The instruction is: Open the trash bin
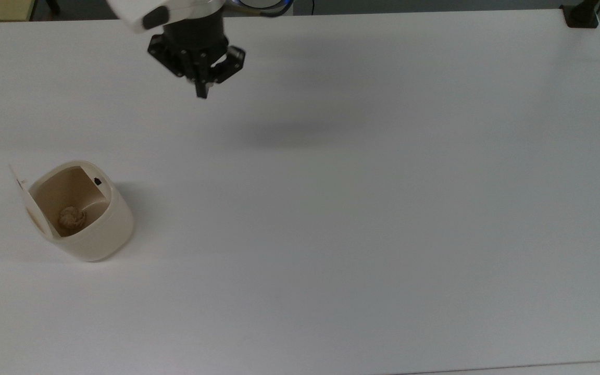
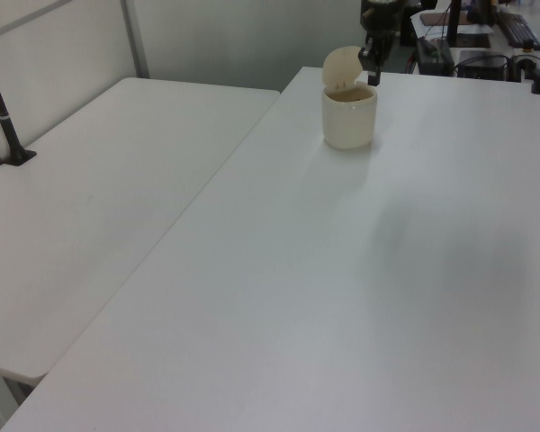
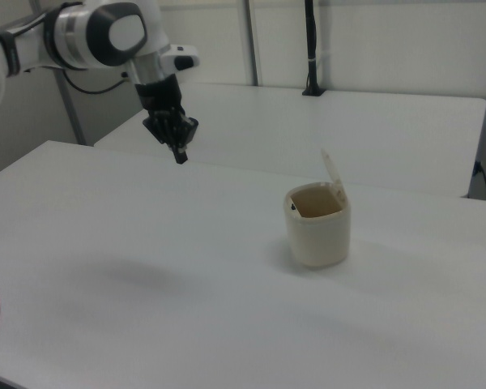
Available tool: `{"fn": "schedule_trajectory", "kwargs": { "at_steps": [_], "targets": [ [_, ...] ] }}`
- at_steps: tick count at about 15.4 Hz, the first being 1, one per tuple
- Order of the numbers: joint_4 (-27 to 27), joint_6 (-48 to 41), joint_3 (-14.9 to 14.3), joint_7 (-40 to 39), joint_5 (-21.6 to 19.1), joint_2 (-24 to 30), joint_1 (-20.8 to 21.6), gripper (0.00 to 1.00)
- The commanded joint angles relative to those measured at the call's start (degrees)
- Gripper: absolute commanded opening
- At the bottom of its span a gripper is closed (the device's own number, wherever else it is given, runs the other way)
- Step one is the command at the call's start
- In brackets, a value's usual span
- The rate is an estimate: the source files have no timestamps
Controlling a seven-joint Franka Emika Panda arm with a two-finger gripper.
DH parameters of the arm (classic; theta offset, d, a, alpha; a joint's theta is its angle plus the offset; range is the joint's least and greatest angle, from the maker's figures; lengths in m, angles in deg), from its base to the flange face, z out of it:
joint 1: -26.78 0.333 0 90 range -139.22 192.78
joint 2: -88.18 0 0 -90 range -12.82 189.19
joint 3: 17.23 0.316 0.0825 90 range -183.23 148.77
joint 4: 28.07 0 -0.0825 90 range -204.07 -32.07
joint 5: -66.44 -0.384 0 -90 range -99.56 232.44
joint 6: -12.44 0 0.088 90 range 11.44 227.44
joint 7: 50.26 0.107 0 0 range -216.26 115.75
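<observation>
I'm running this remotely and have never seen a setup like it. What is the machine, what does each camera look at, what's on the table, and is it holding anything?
The machine is a single robot arm ending in a two-finger gripper, a black pincer. Its fingers look closed together, with nothing between them.

The top view looks down on the white table. The left view and right view look across the same table from opposite sides, so the gripper appears again in the right view.

On the table stands the trash bin, a small cream tub. Its lid stands flipped up on its hinge, so the bin is open. A crumpled ball lies at the bottom inside.

The gripper hangs in the air well away from the bin, touching nothing.
</observation>
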State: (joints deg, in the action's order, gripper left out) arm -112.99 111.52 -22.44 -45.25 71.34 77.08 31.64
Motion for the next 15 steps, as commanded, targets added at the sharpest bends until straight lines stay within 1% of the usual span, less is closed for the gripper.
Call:
{"fn": "schedule_trajectory", "kwargs": {
  "at_steps": [1, 2, 4, 5, 6, 7, 9, 11, 15],
  "targets": [
    [-2.35, -5.20, 0.29, -3.86, 0.81, 4.25, 1.81, 0.00],
    [-2.44, -6.43, 0.38, -4.22, 0.81, 4.69, 2.25, 0.01],
    [-2.44, -8.89, 0.38, -4.57, 0.81, 5.04, 2.69, 0.11],
    [-2.44, -9.78, 0.38, -4.83, 0.81, 5.04, 2.96, 0.16],
    [-2.35, -9.96, 0.38, -4.83, 0.90, 4.96, 3.13, 0.26],
    [-2.35, -10.05, 0.29, -4.83, 0.82, 5.04, 2.96, 0.39],
    [-2.35, -9.61, 0.20, -4.83, 1.08, 4.70, 2.78, 0.75],
    [-2.18, -9.17, 0.20, -4.75, 1.60, 4.43, 2.78, 1.00],
    [-2.18, -9.17, -0.15, -3.87, 1.61, 4.87, 2.61, 1.00]
  ]
}}
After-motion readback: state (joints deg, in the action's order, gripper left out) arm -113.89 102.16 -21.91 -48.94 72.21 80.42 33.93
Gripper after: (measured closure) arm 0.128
